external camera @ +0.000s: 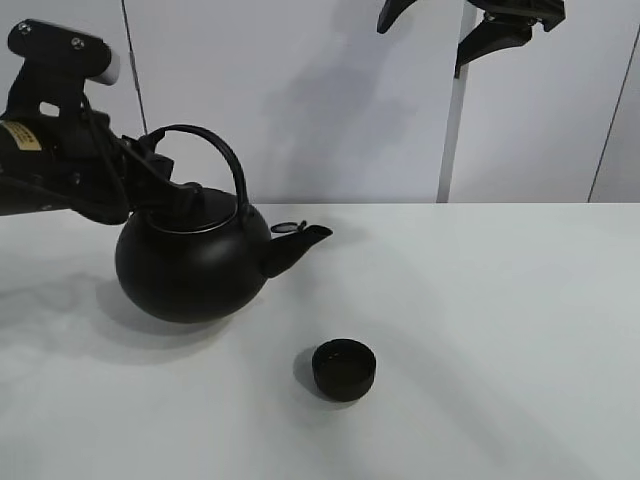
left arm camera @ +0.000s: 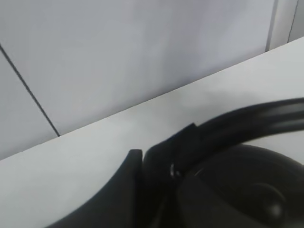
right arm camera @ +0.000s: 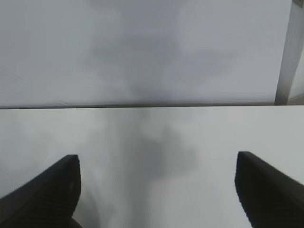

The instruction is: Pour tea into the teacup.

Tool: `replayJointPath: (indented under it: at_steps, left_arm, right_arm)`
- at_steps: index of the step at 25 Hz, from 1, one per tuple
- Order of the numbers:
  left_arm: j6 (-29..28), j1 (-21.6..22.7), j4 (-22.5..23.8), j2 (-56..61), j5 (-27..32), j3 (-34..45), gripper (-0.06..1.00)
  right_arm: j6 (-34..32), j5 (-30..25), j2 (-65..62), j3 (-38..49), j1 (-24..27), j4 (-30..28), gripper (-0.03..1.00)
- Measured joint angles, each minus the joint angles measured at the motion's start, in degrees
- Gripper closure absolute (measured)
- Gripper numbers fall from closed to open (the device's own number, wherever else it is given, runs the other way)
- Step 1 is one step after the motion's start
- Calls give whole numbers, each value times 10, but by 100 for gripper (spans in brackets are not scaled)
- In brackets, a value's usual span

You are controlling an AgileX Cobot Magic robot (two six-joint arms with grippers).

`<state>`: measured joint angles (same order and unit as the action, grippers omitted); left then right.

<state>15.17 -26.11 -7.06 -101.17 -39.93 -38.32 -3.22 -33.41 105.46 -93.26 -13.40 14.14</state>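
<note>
Teacup (external camera: 342,368): one, upright on the white table (external camera: 520,330), front of centre in the high view. One kettle (external camera: 190,265) lies at about 10 o'clock from the teacup, well apart. Its spout (external camera: 298,246) points toward 3 o'clock, so the kettle's long axis runs 9 to 3 and the teacup sits at roughly 5 o'clock from the spout tip. The left gripper (external camera: 165,188), the nearer of the two, is closed on the foot of the kettle's handle at its 9 o'clock side; whether the kettle rests on the table cannot be told. The right gripper (right arm camera: 156,190) hangs high at 1 o'clock, fingers wide apart, empty. Judged need: set the kettle down, then let go.
</note>
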Motion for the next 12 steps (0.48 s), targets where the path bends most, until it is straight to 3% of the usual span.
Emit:
replayJointPath:
  at_steps: [12]
  left_arm:
    - [1,0,-27,0,-92,84,85]
  right_arm:
    - [0,0,0,0,0,0,36]
